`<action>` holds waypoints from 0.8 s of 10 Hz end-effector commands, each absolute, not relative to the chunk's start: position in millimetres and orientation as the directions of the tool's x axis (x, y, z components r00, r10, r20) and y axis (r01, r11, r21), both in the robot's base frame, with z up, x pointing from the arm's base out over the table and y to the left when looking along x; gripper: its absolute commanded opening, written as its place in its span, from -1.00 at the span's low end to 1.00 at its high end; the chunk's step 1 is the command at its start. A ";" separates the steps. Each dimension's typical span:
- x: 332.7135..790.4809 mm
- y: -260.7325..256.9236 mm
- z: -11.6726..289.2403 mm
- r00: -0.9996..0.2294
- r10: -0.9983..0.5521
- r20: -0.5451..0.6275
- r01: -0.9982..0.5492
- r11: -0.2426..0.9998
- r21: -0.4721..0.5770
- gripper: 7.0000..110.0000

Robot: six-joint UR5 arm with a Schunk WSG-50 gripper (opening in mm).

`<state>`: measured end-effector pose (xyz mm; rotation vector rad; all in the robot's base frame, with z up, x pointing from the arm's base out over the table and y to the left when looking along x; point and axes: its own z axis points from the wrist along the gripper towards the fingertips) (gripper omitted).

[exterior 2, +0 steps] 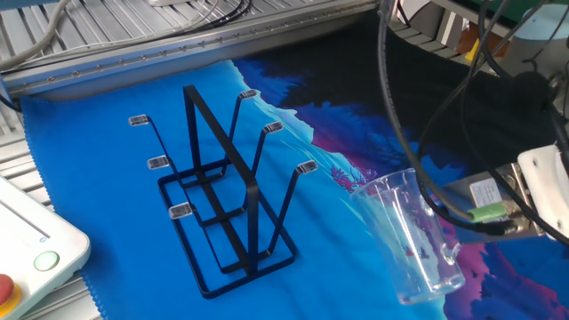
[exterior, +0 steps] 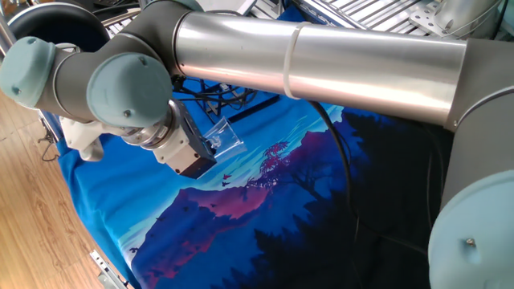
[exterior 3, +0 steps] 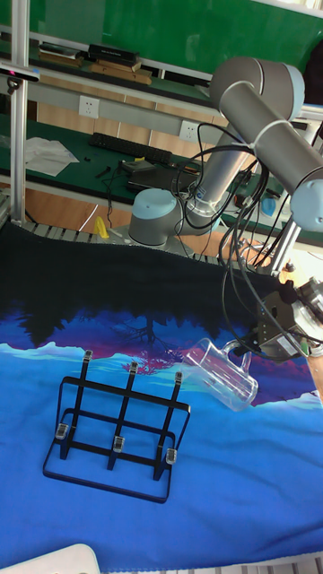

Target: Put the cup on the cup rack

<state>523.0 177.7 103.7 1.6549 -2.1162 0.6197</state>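
Clear cup (exterior 2: 416, 242) tilted beside upright black cup rack (exterior 2: 222, 197).

Bright, even indoor light; sharp focus

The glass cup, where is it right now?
In the tall fixed view, the cup is tilted on its side in the gripper, just right of the black cup rack, over the blue cloth.
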 end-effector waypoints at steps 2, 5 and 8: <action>522.0 202.6 89.8 -0.247 -0.857 0.453 -0.968 0.235 -0.082 -1.00; 522.8 216.4 83.1 -0.273 -0.877 0.396 -0.961 0.263 -0.081 -1.00; 526.2 214.6 83.8 -0.262 -0.878 0.401 -0.965 0.246 -0.090 -1.00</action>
